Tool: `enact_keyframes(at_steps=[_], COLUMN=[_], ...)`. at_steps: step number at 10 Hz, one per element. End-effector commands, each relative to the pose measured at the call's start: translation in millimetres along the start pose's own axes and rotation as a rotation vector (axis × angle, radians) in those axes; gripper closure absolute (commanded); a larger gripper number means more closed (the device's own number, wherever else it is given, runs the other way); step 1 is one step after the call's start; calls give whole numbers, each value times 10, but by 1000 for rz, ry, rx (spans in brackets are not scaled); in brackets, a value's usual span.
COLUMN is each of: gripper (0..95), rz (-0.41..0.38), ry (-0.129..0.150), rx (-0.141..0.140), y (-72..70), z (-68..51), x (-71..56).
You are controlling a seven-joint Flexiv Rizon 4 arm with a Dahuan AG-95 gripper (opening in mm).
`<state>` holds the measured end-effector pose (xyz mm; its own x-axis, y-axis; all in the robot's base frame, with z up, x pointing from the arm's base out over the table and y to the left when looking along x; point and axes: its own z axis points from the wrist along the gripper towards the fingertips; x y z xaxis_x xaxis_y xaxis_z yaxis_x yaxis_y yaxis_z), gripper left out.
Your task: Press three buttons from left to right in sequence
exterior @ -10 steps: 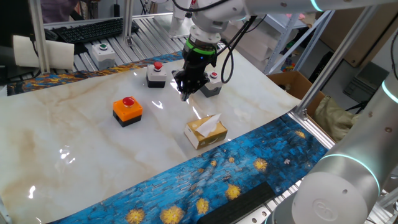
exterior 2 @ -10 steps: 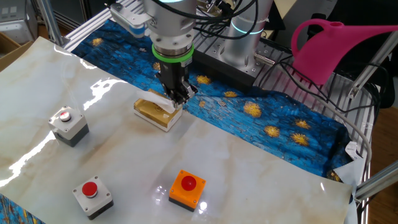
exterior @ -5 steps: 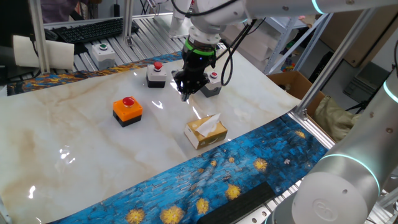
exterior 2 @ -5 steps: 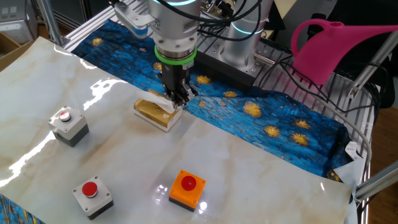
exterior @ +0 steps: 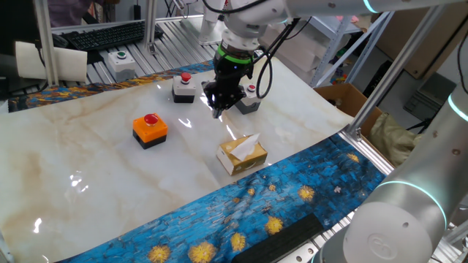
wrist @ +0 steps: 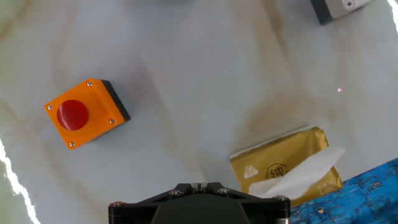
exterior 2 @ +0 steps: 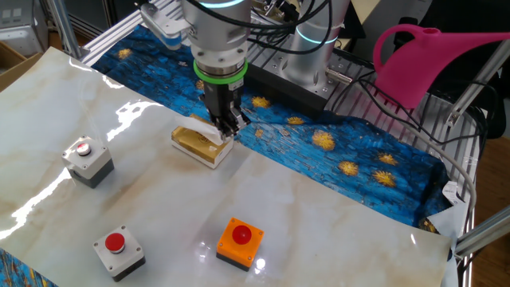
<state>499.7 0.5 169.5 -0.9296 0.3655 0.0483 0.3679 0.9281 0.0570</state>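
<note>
The orange button box (exterior: pixel 150 128) with a red push-button sits left of centre on the marble table; it also shows in the other fixed view (exterior 2: pixel 240 241) and the hand view (wrist: pixel 84 114). One grey button box (exterior: pixel 183 88) stands at the back. A second grey box (exterior: pixel 249 99) is partly hidden behind the gripper; both grey boxes show in the other fixed view (exterior 2: pixel 88 160) (exterior 2: pixel 118 251). My gripper (exterior: pixel 217 109) hangs above the table between the grey boxes, touching nothing. Its fingertips (wrist: pixel 199 186) meet in the hand view, shut and empty.
A yellow tissue box (exterior: pixel 242 155) lies just in front of the gripper, also in the hand view (wrist: pixel 285 165). A pale box with a green button (exterior: pixel 121 63) sits off the back edge. A blue patterned cloth (exterior: pixel 256 204) borders the table. A pink watering can (exterior 2: pixel 430 60) stands beyond it.
The gripper has stayed still over the table, near the tissue box. The buttons and the box have not moved.
</note>
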Motion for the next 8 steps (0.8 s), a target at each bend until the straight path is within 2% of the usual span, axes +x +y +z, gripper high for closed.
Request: enact_keyframes(at_steps=[1, 2, 5, 6, 8], gripper=[950, 950, 950, 950, 950], rz=[-99, -109, -178, -196, -232], ry=[-11, -4, 19, 23, 25], rx=[76, 68, 69, 57, 52], y=[-3, -3, -3, -3, -3], z=[-6, -6, -6, -6, -6], x=[-4, -4, -4, -4, -4])
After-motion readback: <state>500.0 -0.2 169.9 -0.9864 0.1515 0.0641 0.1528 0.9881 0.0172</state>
